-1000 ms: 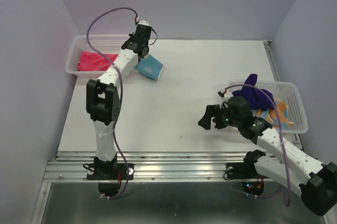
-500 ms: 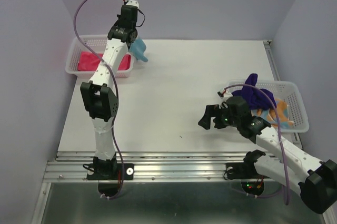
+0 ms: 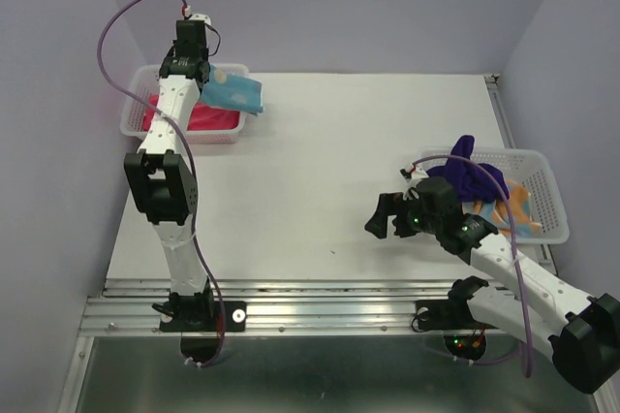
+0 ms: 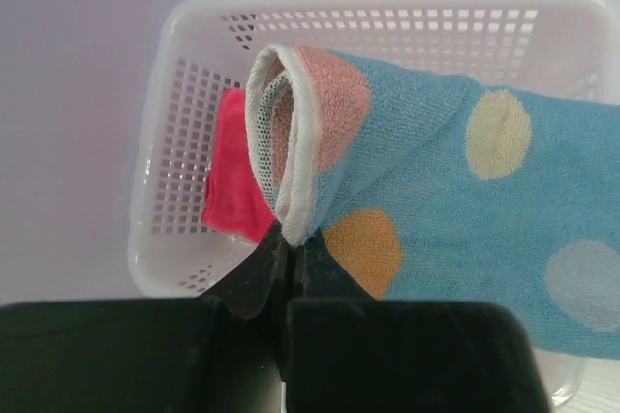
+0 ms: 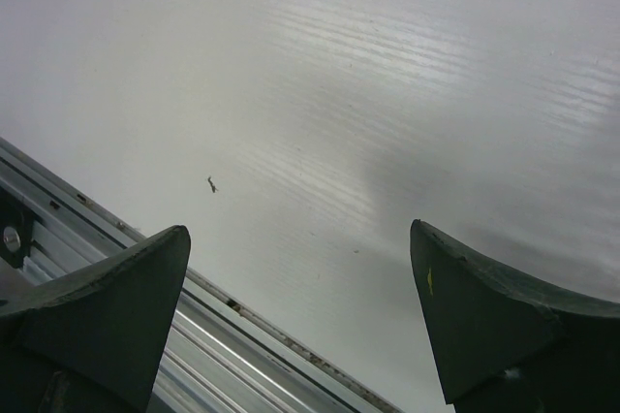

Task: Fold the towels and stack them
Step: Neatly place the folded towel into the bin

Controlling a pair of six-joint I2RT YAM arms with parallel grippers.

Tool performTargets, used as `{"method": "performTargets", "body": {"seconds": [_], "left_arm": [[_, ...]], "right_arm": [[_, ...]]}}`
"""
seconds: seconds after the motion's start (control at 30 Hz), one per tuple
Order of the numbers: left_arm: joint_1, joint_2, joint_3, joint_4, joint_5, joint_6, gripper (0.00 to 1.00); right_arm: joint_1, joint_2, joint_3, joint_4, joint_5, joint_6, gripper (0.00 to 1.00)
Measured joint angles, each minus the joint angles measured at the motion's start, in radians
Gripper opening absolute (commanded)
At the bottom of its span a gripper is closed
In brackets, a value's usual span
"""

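A folded light blue towel with orange and yellow dots hangs above the left white basket, pinched at its folded white edge by my left gripper, which is shut on it. A magenta-pink towel lies inside that basket. A dark purple towel and an orange patterned towel fill the right basket. My right gripper hovers open over bare table, left of the right basket, with nothing between its fingers.
The white table is walled by pale panels on three sides. A metal rail runs along the near edge by the arm bases. A small dark speck marks the table near the right gripper.
My left arm has swung left, carrying the dotted blue towel from the table beside the left basket to above it. The right arm has not moved.
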Motion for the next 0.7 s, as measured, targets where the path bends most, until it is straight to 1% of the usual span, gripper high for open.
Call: {"method": "performTargets", "body": {"seconds": [0.07, 0.3, 0.43, 0.53, 0.7], "left_arm": [[0.017, -0.008, -0.045, 0.023, 0.014, 0.017, 0.0], [0.06, -0.007, -0.091, 0.089, 0.067, 0.061, 0.0], [0.087, -0.01, -0.167, 0.183, 0.082, 0.098, 0.0], [0.1, -0.009, -0.229, 0.213, 0.084, 0.126, 0.0], [0.113, -0.009, -0.251, 0.242, 0.085, 0.146, 0.0]], "right_arm": [[0.0, 0.0, 0.0, 0.0, 0.0, 0.0, 1.0], [0.0, 0.009, 0.002, -0.003, 0.0, 0.0, 1.0], [0.0, 0.015, 0.004, -0.007, 0.0, 0.0, 1.0], [0.0, 0.019, 0.004, -0.007, 0.0, 0.0, 1.0], [0.0, 0.041, 0.004, -0.014, 0.0, 0.0, 1.0]]}}
